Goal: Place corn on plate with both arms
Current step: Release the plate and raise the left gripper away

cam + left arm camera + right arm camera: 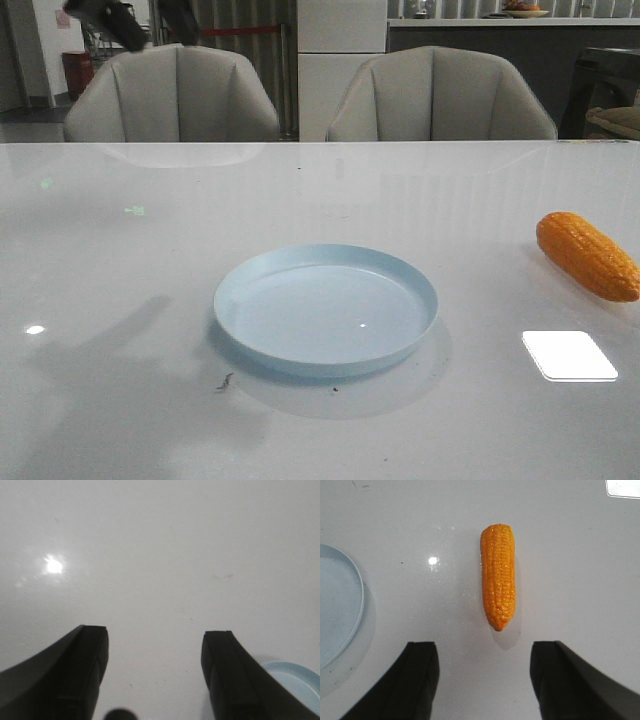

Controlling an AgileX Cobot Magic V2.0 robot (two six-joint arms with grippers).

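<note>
The orange corn (588, 255) lies on the white table at the right edge of the front view. The pale blue plate (265, 268) sits empty in the middle. My left arm shows at the top left of the front view. In the right wrist view my right gripper (485, 646) is open and empty above the table, with the corn (498, 575) just beyond its fingertips, tapered end toward them, and the plate rim (357, 587) to one side. In the left wrist view my left gripper (155, 632) is open and empty over bare table, a piece of the plate (300, 677) beside one finger.
Two beige chairs (170, 95) (440, 95) stand behind the table's far edge. A bright light reflection (569, 355) lies on the table near the corn. A small dark speck (226, 380) sits in front of the plate.
</note>
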